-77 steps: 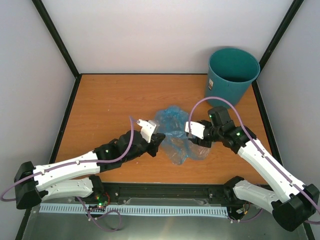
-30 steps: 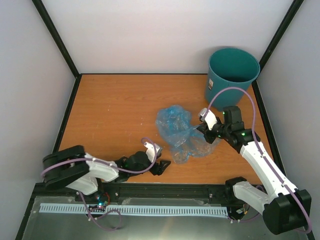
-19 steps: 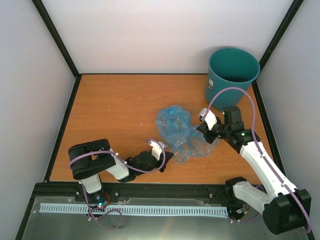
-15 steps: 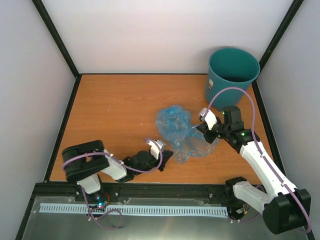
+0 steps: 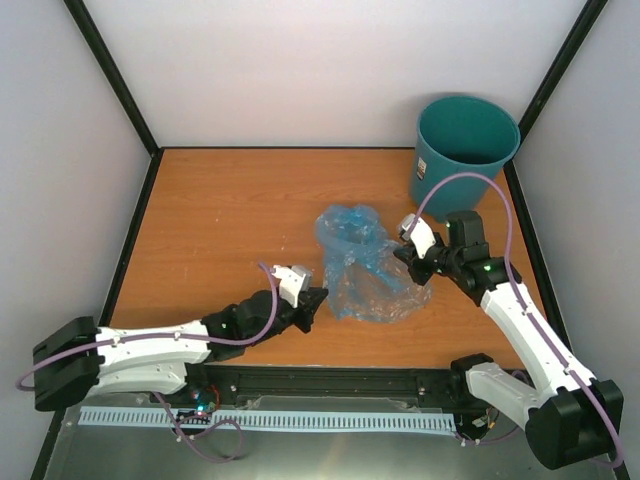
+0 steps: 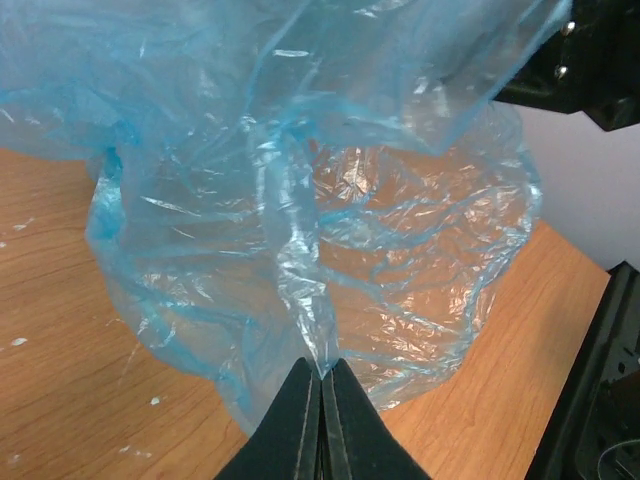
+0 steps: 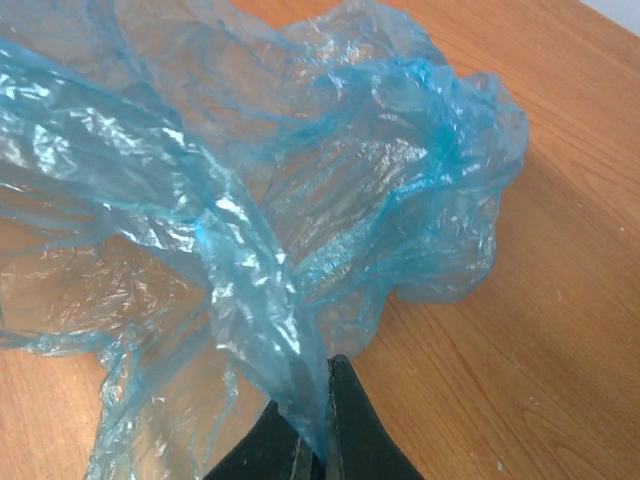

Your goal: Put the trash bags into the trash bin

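Light-blue plastic film bag (image 5: 365,265) sitting outside the round dark-teal plastic bin (image 5: 465,145)
Left claw (image 6: 322,372) and right claw (image 7: 322,372) both clamped on it

Left tool (image 5: 314,299) has returned, pinching the trash bag (image 5: 368,272).

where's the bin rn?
Top view: the bin stands upright at the far right corner of the table, beyond the right gripper and the blue bag.

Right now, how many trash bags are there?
1: the trash bag lies centre-right on the table, pinched by the left end effector and right end effector; folds might hide another.
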